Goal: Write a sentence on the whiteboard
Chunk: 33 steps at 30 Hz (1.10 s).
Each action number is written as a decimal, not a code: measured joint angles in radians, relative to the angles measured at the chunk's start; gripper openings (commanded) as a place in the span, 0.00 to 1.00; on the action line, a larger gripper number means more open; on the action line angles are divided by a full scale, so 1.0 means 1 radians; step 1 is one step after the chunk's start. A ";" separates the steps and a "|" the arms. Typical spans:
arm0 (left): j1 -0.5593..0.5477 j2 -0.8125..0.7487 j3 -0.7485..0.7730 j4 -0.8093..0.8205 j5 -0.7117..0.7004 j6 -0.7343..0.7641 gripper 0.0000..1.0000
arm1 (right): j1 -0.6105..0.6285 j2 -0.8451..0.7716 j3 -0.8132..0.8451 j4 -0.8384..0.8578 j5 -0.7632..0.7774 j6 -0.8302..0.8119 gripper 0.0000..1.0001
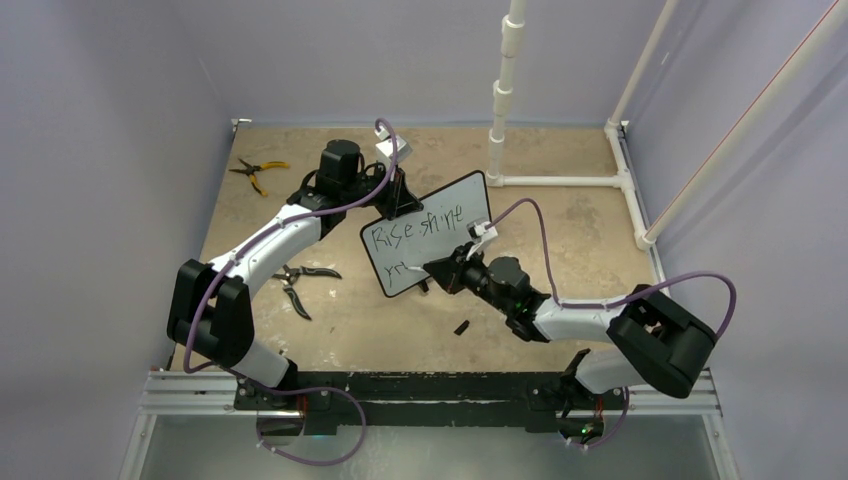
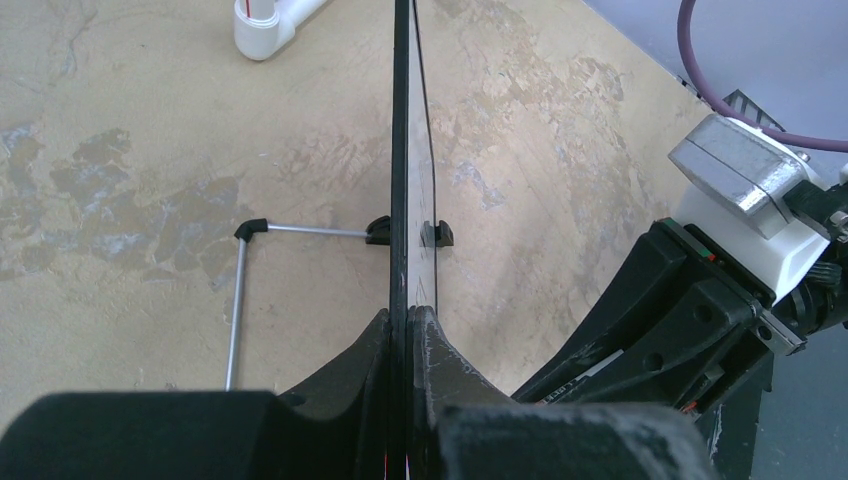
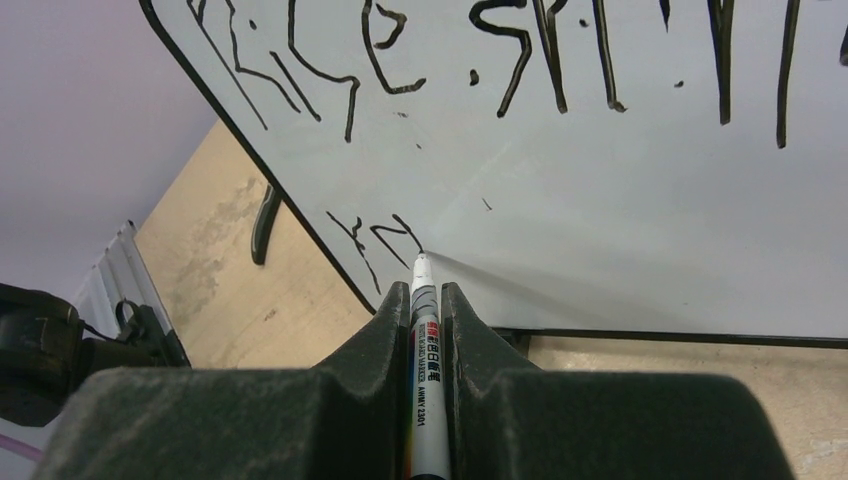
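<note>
Near the middle of the worktop (image 1: 580, 230), the board (image 1: 445, 210) stands on edge, its written face turned toward the right arm. The left fingers (image 2: 350, 375) are pressed onto its black frame from both sides, pinching the upper edge. I judge this grip is there to brace the board so it neither tips nor slides under the pen's push. The right fingers (image 3: 370, 350) pinch a marker (image 3: 424, 330) lengthwise, tip forward, so the nib can meet the face cleanly. The nib touches the lower left of the board, at the end of two short strokes. The sentence (image 1: 418, 228) has a top line reading roughly "Rise shine", with the second line barely begun, so most of that line remains to write. A small black piece (image 1: 462, 327), perhaps the cap, lies toward the near edge, apart from both arms.
</note>
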 measured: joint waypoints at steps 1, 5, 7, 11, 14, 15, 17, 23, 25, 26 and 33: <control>0.000 0.000 0.000 0.000 0.000 0.000 0.00 | 0.000 0.000 0.002 0.000 0.002 0.000 0.00; 0.000 0.000 0.000 0.000 0.000 0.000 0.00 | 0.000 0.003 0.014 0.003 0.007 0.000 0.00; 0.000 0.000 0.000 0.000 0.000 0.000 0.00 | 0.000 0.010 0.021 0.009 0.008 0.000 0.00; 0.000 0.000 0.000 0.000 0.000 0.000 0.00 | 0.000 0.019 0.024 0.013 0.005 0.002 0.00; 0.000 0.000 0.000 -0.001 0.000 0.000 0.00 | 0.000 0.019 0.024 0.012 0.005 0.005 0.00; 0.000 0.000 0.000 -0.001 0.000 0.000 0.00 | 0.000 0.019 0.023 0.012 0.005 0.005 0.00; 0.000 0.000 0.000 -0.001 0.000 0.000 0.00 | 0.000 0.019 0.022 0.010 0.005 0.008 0.00; 0.000 0.000 0.000 0.000 0.000 0.000 0.00 | 0.000 0.017 -0.006 -0.004 0.007 0.012 0.00; 0.000 0.000 0.000 0.000 0.000 0.000 0.00 | 0.000 0.017 -0.011 -0.005 0.008 0.013 0.00; 0.000 0.000 0.000 0.000 0.000 0.000 0.00 | 0.000 0.017 -0.011 -0.005 0.008 0.013 0.00; 0.000 0.000 0.000 0.000 0.000 0.000 0.00 | 0.000 0.052 -0.011 0.015 -0.005 0.019 0.00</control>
